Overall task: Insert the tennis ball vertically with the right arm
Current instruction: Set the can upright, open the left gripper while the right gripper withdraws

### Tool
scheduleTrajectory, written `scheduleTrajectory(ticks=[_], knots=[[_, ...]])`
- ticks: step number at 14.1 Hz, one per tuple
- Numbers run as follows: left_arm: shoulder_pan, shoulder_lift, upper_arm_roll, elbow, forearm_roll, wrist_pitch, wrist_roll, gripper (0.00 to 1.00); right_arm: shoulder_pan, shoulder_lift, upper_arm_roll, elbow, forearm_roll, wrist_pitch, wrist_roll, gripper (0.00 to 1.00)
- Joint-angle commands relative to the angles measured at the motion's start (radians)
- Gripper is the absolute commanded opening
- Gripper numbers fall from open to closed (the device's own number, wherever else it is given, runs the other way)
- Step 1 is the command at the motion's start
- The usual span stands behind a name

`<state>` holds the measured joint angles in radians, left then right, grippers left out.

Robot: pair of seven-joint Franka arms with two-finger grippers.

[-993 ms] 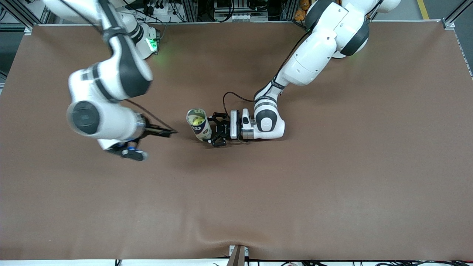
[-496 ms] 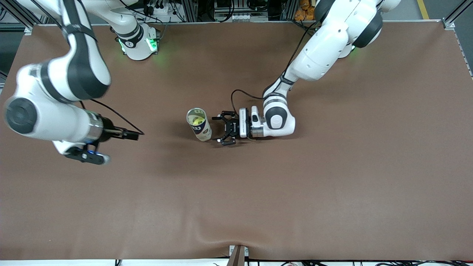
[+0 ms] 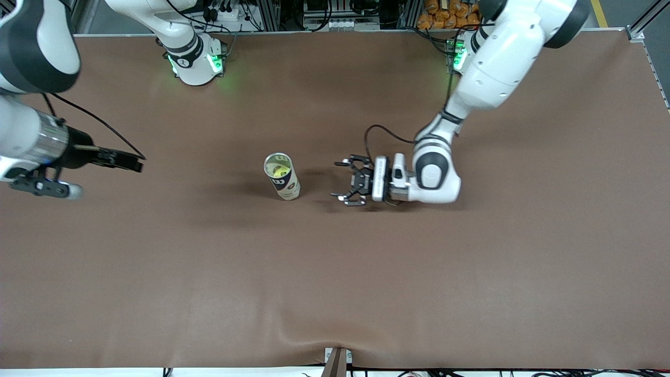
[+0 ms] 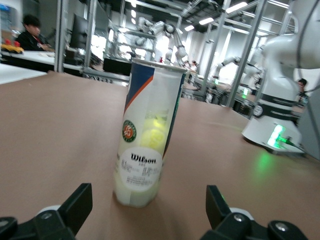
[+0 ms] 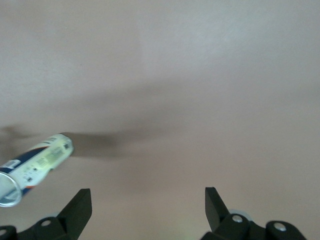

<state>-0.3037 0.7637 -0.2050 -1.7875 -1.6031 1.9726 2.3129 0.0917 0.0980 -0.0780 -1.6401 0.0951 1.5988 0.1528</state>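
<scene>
Front view: can (image 3: 282,177) upright, ball (image 3: 276,169) seemingly inside; left fingers (image 3: 341,164) spread beside it; right fingers (image 3: 125,160) apart, empty.

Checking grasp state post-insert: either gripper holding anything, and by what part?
Nothing held. The left gripper is open beside the upright tennis ball can, apart from it. The right gripper is open and empty toward the right arm's end of the table.

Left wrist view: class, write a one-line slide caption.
Upright tennis ball can with balls inside stands on the brown table, beyond the left gripper's open fingers.
</scene>
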Motion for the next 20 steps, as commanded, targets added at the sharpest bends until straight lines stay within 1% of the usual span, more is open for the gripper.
scheduleTrajectory(ticks=[1, 3, 5, 7, 9, 11, 13, 15, 18, 20], knots=[[0.076, -0.084, -0.004, -0.035, 0.165, -0.052, -0.13, 1.0, -0.039, -0.087, 0.024, -0.035, -0.075, 0.001, -0.106, 1.0], [0.127, -0.118, -0.004, -0.027, 0.288, -0.079, -0.231, 1.0, -0.082, -0.1, 0.043, -0.02, -0.077, -0.049, -0.137, 1.0], [0.181, -0.139, -0.001, -0.023, 0.391, -0.142, -0.334, 1.0, -0.107, -0.101, 0.063, 0.031, -0.078, -0.091, -0.144, 1.0], [0.24, -0.146, -0.002, 0.023, 0.513, -0.207, -0.413, 1.0, -0.106, -0.101, 0.064, 0.084, -0.078, -0.129, -0.144, 1.0], [0.29, -0.153, -0.002, 0.052, 0.616, -0.296, -0.547, 1.0, -0.106, -0.1, 0.066, 0.127, -0.075, -0.154, -0.15, 1.0], [0.314, -0.152, -0.002, 0.121, 0.705, -0.346, -0.636, 1.0, -0.096, -0.1, 0.064, 0.155, -0.075, -0.201, -0.165, 1.0], [0.321, -0.152, 0.006, 0.169, 0.776, -0.385, -0.722, 1.0, -0.096, -0.097, 0.063, 0.193, -0.077, -0.234, -0.164, 1.0], [0.343, -0.153, 0.006, 0.207, 0.833, -0.435, -0.825, 1.0, -0.102, -0.095, 0.058, 0.197, -0.077, -0.232, -0.162, 1.0], [0.354, -0.15, 0.006, 0.299, 0.949, -0.475, -0.953, 1.0, -0.096, -0.093, 0.058, 0.184, -0.077, -0.227, -0.15, 1.0], [0.354, -0.152, 0.006, 0.324, 0.965, -0.5, -1.05, 1.0, -0.099, -0.084, 0.06, 0.175, -0.074, -0.168, -0.145, 1.0]])
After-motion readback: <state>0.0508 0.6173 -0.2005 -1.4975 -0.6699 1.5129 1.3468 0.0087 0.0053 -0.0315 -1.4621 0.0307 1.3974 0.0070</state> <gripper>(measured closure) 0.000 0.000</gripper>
